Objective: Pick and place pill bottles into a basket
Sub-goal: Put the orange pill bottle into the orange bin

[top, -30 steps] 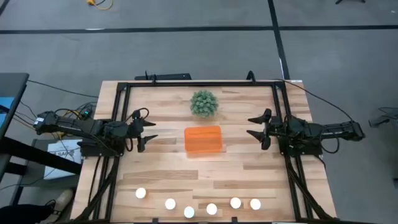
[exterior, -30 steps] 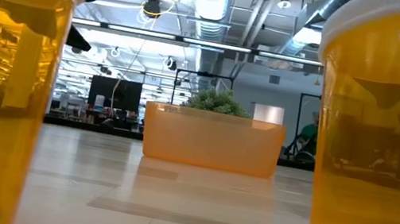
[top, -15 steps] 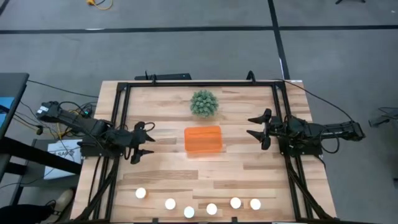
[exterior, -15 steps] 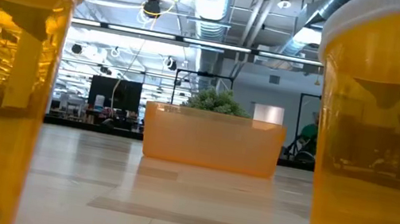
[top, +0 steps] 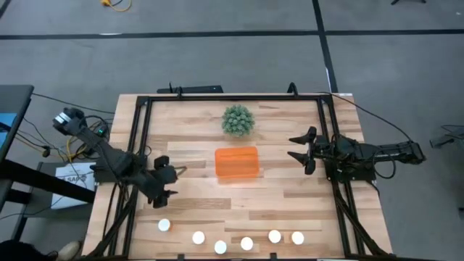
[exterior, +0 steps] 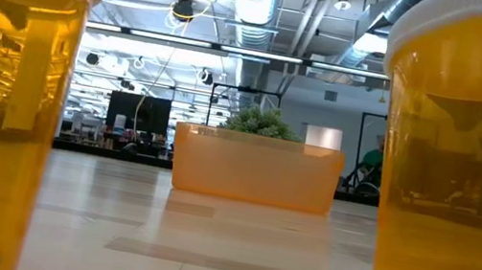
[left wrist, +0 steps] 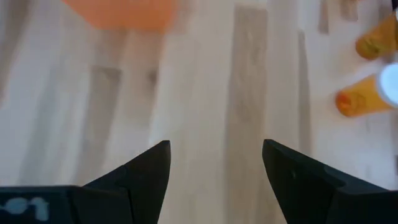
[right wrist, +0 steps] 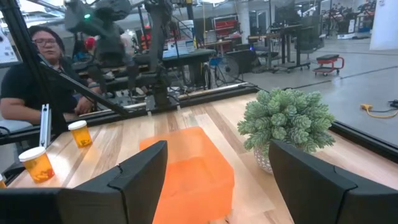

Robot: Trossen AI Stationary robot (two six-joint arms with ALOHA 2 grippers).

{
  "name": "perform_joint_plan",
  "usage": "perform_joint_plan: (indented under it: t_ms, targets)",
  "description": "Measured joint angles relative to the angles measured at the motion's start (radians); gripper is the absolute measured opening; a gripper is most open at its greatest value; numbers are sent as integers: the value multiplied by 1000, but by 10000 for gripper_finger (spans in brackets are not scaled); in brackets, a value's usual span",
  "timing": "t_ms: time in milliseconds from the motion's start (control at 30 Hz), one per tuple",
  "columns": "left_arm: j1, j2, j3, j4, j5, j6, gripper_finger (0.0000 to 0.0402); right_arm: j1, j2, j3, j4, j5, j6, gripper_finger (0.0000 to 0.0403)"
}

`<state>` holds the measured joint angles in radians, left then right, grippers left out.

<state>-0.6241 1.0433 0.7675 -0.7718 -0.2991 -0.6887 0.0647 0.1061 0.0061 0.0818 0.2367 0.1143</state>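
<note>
Surface: a pale wooden desk [top: 283, 210] inside a black frame, grey floor around it.
Pill bottles: six white caps [top: 164, 225] in a loose row along the near edge, all outside the basket; two show up close as amber walls [exterior: 462, 180] in the low view.
Basket: orange, mid-desk [top: 236, 163], with nothing visible inside.
Plant: green, spiky [top: 237, 120], just behind the basket.
Left claw: [top: 166, 181] fingers spread, held over bare wood between the basket and the leftmost cap.
Right claw: [top: 300, 149] fingers apart, at the desk's right side, facing the basket.
Background: a seated person [right wrist: 37, 74] beyond the desk in the right wrist view.
</note>
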Motion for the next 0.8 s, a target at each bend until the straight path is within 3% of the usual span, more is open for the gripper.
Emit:
perform_joint_plan:
  t_ms: [233, 500, 800]
  targets:
    - [-61, 222, 191, -94, 81, -134, 242, 0, 0, 0, 0, 0, 0, 276]
    - [-100, 402, 456, -358, 174, -269, 242, 0, 0, 0, 0, 0, 0, 276]
    - [-175, 486, 498, -394, 296, -510, 282, 0, 0, 0, 0, 0, 0, 276]
